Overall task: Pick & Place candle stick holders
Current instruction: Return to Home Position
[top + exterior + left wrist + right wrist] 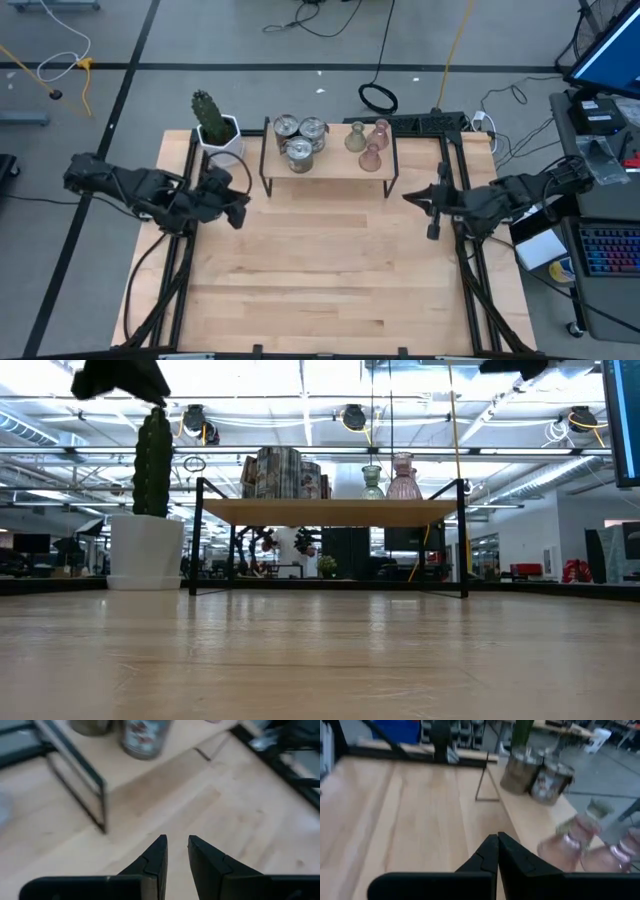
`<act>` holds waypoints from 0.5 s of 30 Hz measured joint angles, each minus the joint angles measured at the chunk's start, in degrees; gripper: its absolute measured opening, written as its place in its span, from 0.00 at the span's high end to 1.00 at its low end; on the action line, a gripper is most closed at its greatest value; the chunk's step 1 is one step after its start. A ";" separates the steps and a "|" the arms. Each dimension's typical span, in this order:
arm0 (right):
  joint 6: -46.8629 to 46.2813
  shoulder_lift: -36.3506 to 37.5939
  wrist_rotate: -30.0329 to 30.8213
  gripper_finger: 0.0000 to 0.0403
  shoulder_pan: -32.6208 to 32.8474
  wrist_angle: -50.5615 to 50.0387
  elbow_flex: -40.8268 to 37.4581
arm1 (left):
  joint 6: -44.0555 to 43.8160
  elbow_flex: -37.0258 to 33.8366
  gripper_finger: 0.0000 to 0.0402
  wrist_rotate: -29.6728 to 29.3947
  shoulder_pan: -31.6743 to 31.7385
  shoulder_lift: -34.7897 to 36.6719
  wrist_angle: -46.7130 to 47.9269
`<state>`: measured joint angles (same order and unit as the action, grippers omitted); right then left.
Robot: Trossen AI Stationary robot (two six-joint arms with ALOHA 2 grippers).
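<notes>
A small wooden shelf [330,165] on a black frame stands at the table's far middle. On its top stand three silver mottled cups [300,138], an olive-green vase-shaped holder [354,138] and two pale pink ones [376,145]. My left gripper [243,208] hovers left of the shelf, its fingers [177,842] a little apart and empty. My right gripper [408,196] hovers right of the shelf, shut [497,837] and empty. The right wrist view shows the pink holders [570,842] and two silver cups [535,775] ahead of it.
A white pot with a green cactus [215,128] stands at the far left, beside the shelf. Black frame rails [180,250] run along the table's left and right sides. Bare wooden tabletop [320,270] stretches from the shelf to the near edge.
</notes>
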<state>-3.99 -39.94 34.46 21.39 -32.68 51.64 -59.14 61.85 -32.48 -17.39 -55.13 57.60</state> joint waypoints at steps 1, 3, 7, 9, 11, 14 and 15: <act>0.18 0.04 0.00 1.00 -0.02 1.40 0.00 | 1.04 -2.72 0.81 0.86 0.00 1.47 -3.54; 0.09 0.04 -0.02 1.00 -0.02 3.01 0.00 | 3.41 -7.91 0.81 2.00 -0.02 4.16 -10.51; -2.20 0.04 -0.04 1.00 0.00 3.28 0.00 | 8.82 -17.03 0.81 4.16 -0.02 8.47 -24.15; -2.93 0.04 -0.16 1.00 -0.02 3.21 0.00 | 11.35 -20.83 0.81 4.49 -0.01 10.42 -30.49; -3.43 0.04 -0.22 1.00 -0.02 2.87 0.00 | 13.29 -24.22 0.81 4.51 0.04 12.42 -35.96; -4.33 0.34 -1.76 1.00 -0.02 1.39 0.00 | 16.42 -28.71 0.81 4.53 0.09 15.17 -43.54; -4.23 0.47 -2.84 1.00 -0.02 0.76 0.00 | 17.31 -30.07 0.81 4.53 0.09 16.09 -45.49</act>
<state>-8.22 -39.47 31.62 21.37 -31.93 51.64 -41.84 31.78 -27.95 -17.30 -39.05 12.11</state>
